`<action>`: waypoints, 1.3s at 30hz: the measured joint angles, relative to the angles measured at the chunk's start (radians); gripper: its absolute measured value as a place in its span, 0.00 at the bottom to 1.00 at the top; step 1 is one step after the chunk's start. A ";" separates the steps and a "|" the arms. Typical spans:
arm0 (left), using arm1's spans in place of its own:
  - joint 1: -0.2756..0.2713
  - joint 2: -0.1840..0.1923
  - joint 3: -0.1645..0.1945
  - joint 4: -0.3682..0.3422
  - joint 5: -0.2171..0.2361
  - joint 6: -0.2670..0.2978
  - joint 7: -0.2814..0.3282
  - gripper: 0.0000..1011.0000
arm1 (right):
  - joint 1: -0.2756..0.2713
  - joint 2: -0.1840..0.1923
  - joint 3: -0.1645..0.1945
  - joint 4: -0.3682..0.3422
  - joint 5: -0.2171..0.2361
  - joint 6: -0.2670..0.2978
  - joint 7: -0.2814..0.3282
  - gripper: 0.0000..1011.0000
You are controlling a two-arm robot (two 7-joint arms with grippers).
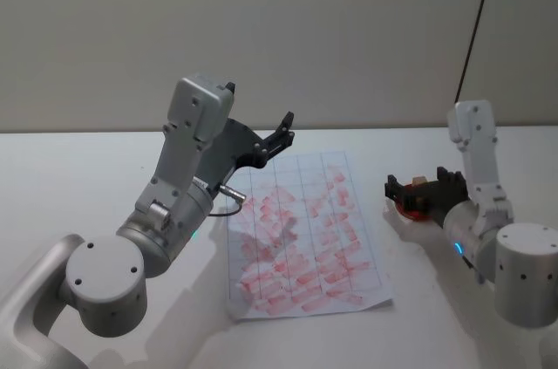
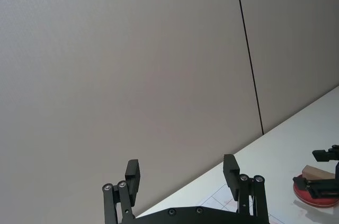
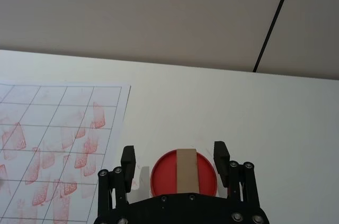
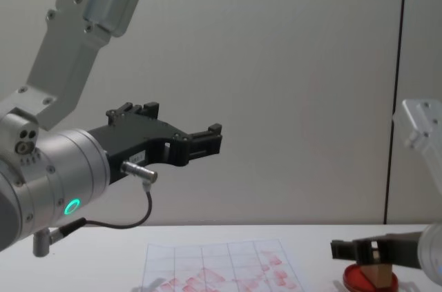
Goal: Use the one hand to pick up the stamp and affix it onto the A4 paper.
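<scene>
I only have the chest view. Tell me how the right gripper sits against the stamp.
Observer: In the right wrist view the right gripper is open, with one finger on each side of the stamp and a gap on both sides.
Operator: Say what the stamp rests on.
Observer: It sits across the middle of the round red ink pad, which the head view shows lying to the right of the paper.
Operator: Report the left gripper.
Observer: The left wrist view shows the left gripper open and holding nothing, up in the air.
</scene>
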 joint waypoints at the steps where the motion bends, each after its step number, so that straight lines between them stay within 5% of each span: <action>1: 0.000 0.000 0.000 0.000 0.000 0.000 0.000 0.99 | -0.001 -0.001 -0.001 0.000 -0.001 0.003 -0.003 0.90; 24: 0.000 0.000 0.000 0.000 0.000 0.000 0.000 0.99 | 0.000 -0.022 -0.005 0.024 -0.016 0.067 -0.047 0.22; 39: 0.000 0.000 0.000 0.000 0.000 0.000 0.000 0.99 | 0.004 -0.025 -0.005 -0.019 -0.054 0.016 -0.032 0.22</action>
